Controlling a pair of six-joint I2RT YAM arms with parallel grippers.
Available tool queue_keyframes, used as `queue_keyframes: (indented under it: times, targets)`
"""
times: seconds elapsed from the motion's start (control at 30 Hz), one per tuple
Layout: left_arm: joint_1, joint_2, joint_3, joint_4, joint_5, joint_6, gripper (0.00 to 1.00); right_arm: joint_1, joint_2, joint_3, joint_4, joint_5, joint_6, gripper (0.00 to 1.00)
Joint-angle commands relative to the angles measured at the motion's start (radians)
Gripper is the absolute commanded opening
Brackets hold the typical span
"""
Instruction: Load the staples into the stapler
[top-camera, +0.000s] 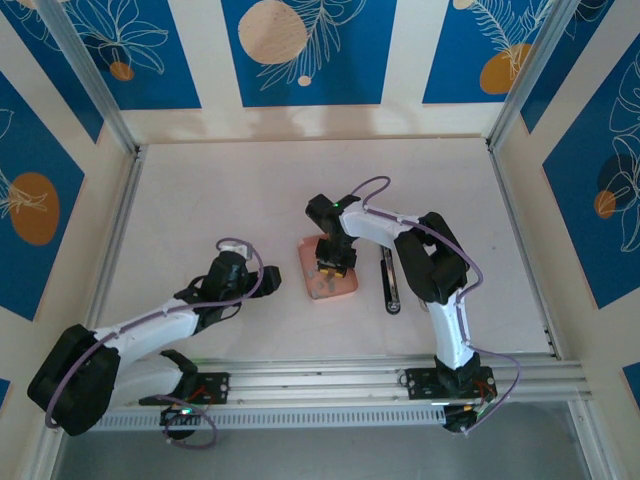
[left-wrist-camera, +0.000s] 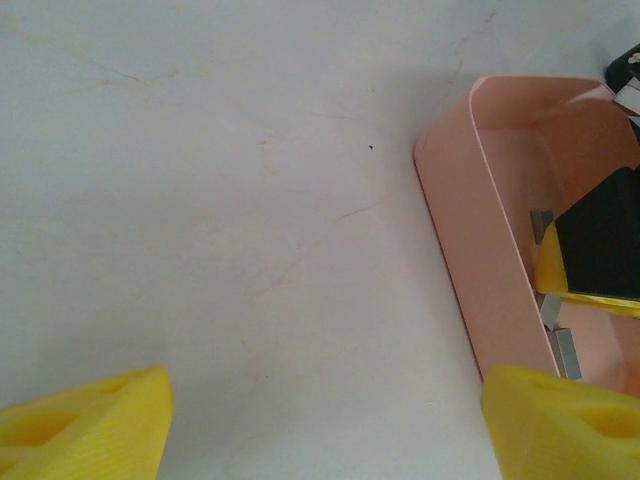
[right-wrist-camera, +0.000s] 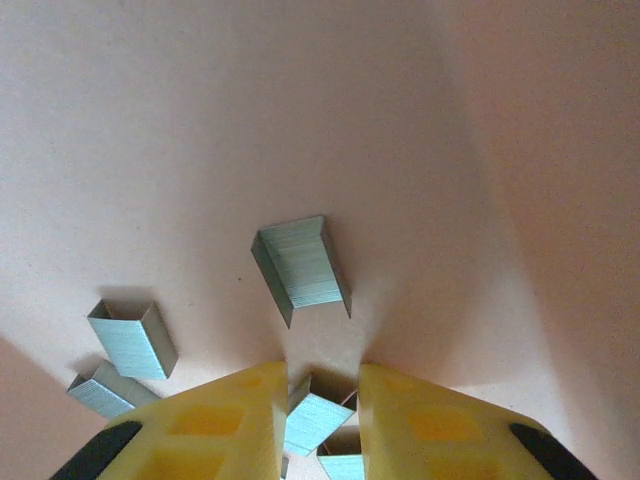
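Seemingly picking staples (right-wrist-camera: 300, 268) from the tray (left-wrist-camera: 470, 250) with right claw (right-wrist-camera: 318, 380) narrowed round one strip (right-wrist-camera: 312, 420), pinch unclear, and left claw (left-wrist-camera: 325, 400) spread; next: squeeze, lift, carry to stapler (top-camera: 390, 282).

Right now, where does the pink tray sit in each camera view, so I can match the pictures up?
Top external: the pink tray lies mid-frame, partly under the right gripper.
Left wrist: it is at the right edge, its long side wall facing the camera.
Right wrist: its floor is the backdrop, with staples lying on it.
Shared landmark: the right gripper, reaching down inside the tray.
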Motion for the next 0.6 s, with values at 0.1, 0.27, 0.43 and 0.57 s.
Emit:
queue_keyframes:
  times: [0.1, 0.27, 0.43, 0.57]
  targets:
    - [0.012, 0.003, 0.027, 0.008, 0.017, 0.018, 0.8, 0.013, 0.034, 0.02, -0.038, -0.001, -0.012, 0.3]
    - [0.011, 0.0, 0.024, 0.006, 0.021, 0.018, 0.8, 0.026, 0.028, 0.007, -0.029, -0.004, -0.004, 0.23]
    - [0.012, -0.013, 0.023, -0.004, 0.021, 0.021, 0.8, 0.032, -0.011, 0.02, -0.022, 0.026, -0.013, 0.2]
    - [0.011, -0.031, 0.021, -0.011, 0.013, 0.024, 0.8, 0.033, -0.068, 0.021, -0.009, 0.058, -0.024, 0.19]
